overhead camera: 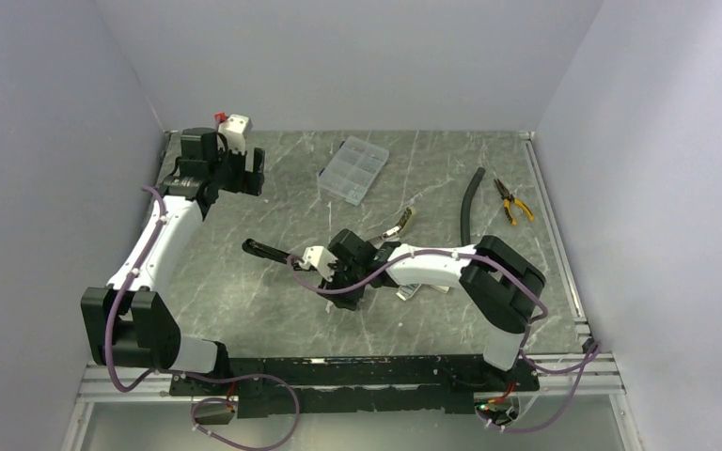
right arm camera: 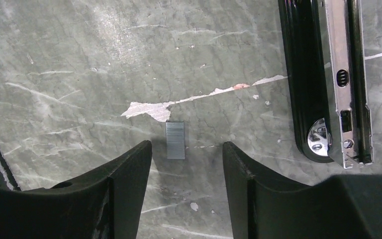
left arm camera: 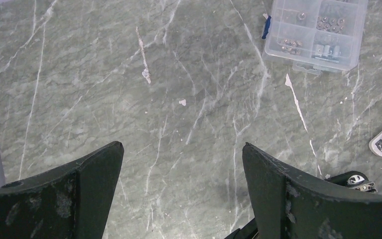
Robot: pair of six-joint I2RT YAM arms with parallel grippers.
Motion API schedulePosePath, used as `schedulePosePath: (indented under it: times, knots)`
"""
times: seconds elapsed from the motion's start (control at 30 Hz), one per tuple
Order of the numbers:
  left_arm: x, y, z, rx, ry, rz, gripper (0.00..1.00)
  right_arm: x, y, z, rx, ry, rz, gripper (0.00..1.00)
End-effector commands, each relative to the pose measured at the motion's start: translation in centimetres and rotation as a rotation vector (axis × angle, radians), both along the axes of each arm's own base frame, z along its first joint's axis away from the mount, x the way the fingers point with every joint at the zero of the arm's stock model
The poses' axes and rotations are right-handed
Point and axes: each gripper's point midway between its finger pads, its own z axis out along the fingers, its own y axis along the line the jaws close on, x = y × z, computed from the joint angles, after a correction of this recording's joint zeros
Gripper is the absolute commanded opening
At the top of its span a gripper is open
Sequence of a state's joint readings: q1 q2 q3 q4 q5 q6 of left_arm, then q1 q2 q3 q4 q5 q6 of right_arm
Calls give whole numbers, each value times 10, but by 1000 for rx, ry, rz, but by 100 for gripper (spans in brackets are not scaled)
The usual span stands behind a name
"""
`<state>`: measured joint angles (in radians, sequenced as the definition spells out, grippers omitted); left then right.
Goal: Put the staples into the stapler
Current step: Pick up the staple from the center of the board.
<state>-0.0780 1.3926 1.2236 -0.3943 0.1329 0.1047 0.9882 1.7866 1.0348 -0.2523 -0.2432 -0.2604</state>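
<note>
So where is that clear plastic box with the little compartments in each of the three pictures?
Top external: the clear compartment box lies toward the back of the table, near the middle.
Left wrist: the same box sits in the upper right corner, cut off by the top edge.
Right wrist: not in it; only the stapler and a staple strip show.
Shared landmark: the grey marbled tabletop, seen in all three views.

We see one short strip of staples (right arm camera: pixel 175 140), grey and finely ribbed, lying flat on the marble table (right arm camera: pixel 54 59). It sits apart from the stapler (right arm camera: pixel 328 84), beside its long black flank, near the riveted end. The stapler lies flat too, a silvery channel facing up along its black body.
</note>
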Motion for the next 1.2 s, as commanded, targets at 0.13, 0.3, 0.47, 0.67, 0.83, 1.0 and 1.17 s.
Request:
schedulePosePath:
  times: [0.13, 0.3, 0.47, 0.67, 0.83, 1.0, 1.17]
  knots:
    - [-2, 5, 0, -3, -13, 40, 94, 3, -3, -8, -59, -34, -33, 46]
    - [-2, 10, 6, 21, -31, 47, 94, 3, -5, -7, -63, -38, -32, 27]
    - [2, 11, 6, 40, -38, 42, 94, -3, 1, 1, -28, -26, 30, 19]
    - [8, 9, 0, 53, -21, 23, 94, 2, 7, 42, 51, -40, 160, 18]
    - [13, 9, 2, 49, -14, 23, 94, 15, -4, 78, 83, -40, 261, 19]
    - [16, 7, 12, 27, -31, 32, 94, 37, -7, 97, 95, -48, 301, 19]
    - [14, 5, 13, 11, -18, 32, 94, 60, -4, 95, 60, -51, 325, 17]
